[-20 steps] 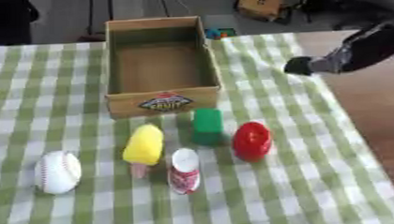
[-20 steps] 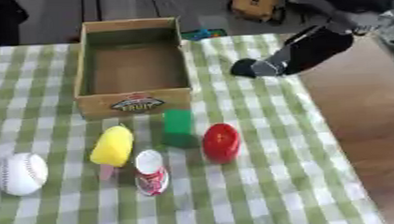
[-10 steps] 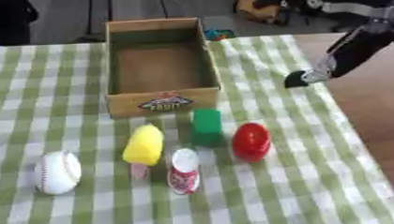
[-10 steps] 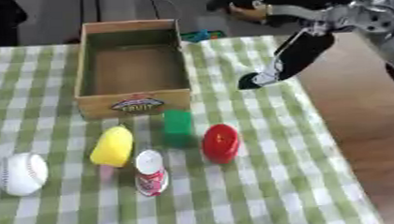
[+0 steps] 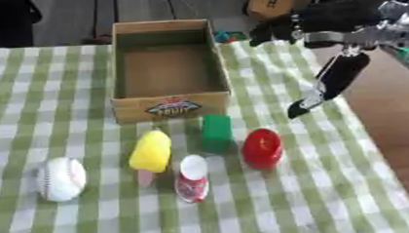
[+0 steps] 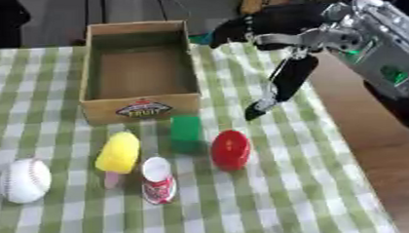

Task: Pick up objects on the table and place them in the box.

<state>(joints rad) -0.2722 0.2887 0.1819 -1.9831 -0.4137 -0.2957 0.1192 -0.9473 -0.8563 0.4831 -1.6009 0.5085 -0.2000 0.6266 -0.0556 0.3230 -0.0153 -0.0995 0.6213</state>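
Observation:
An open cardboard box stands empty at the back middle of the table. In front of it lie a green block, a red rounded object, a yellow ice-lolly shape, a small red-and-white can and a baseball. My right hand comes in from the upper right. It hangs open, black fingers straight and pointing down-left. Its fingertips hover above the cloth, right of the box's front corner and up-right of the red object, touching nothing. My left hand is out of sight.
A green-and-white checked cloth lies on the table. The cloth's right edge runs close beside the hand, with brown table top beyond. A small blue-green thing lies behind the box.
My right hand has swung down and leftward, from level beside the box to fingers pointing down near the red object. The objects have not moved.

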